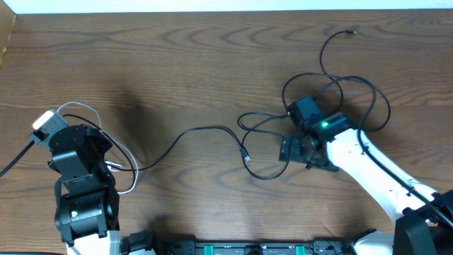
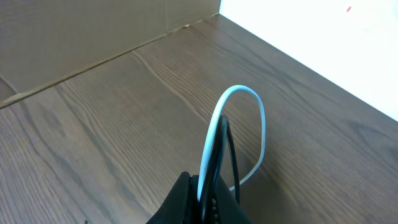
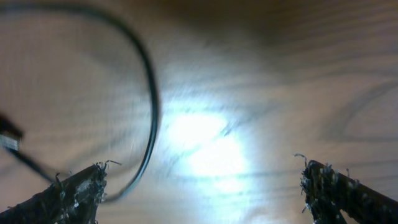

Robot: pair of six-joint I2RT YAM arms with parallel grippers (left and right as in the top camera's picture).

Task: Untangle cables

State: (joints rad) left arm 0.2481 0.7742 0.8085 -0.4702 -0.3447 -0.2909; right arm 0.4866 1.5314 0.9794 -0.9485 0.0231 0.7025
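A white cable (image 1: 126,157) loops round my left arm, and its arch (image 2: 252,102) rises out of my left gripper (image 1: 62,122). That gripper (image 2: 205,202) is shut on the white cable together with a thin black cable (image 2: 231,158). A long black cable (image 1: 198,130) runs across the middle of the table to a plug (image 1: 246,159). More black cables (image 1: 354,81) lie in loops at the right. My right gripper (image 1: 304,156) is open low over the table, its jaws (image 3: 208,190) empty. A black cable (image 3: 151,93) curves past its left finger.
The wooden table (image 1: 177,57) ends at a white strip along the back and a cardboard wall (image 2: 74,31) at the far left. A loose plug end (image 1: 352,32) lies near the back right. The right arm's white link (image 1: 375,173) crosses the front right.
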